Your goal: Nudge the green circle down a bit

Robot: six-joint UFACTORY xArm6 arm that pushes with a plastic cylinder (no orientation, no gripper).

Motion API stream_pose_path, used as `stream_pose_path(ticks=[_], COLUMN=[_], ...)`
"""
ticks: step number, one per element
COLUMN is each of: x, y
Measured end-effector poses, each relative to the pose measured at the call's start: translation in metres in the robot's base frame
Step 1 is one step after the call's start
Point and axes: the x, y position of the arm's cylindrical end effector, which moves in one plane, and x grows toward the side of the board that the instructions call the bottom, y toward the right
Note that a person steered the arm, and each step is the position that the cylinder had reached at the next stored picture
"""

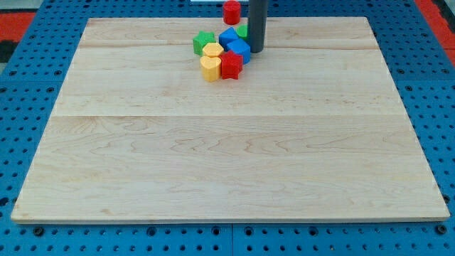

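The green circle [242,31] sits near the view's top centre, partly hidden behind my dark rod. My tip [256,51] rests on the board just right of and below it, touching the right side of the cluster. A blue block [229,36] lies just left of the green circle. Another blue block [239,50] lies below it, next to my tip.
The cluster also holds a green block [203,43] at the left, a yellow block [212,50], a second yellow block [210,68] and a red block [232,65]. A separate red block [232,11] stands at the wooden board's [213,156] top edge.
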Motion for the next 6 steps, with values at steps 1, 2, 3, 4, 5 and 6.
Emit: stream_pose_path(ticks=[1, 2, 3, 4, 5, 6], x=[0.002, 0.002, -0.001, -0.043, -0.052, -0.057], y=[-0.020, 0.001, 0.058, 0.070, 0.060, 0.042])
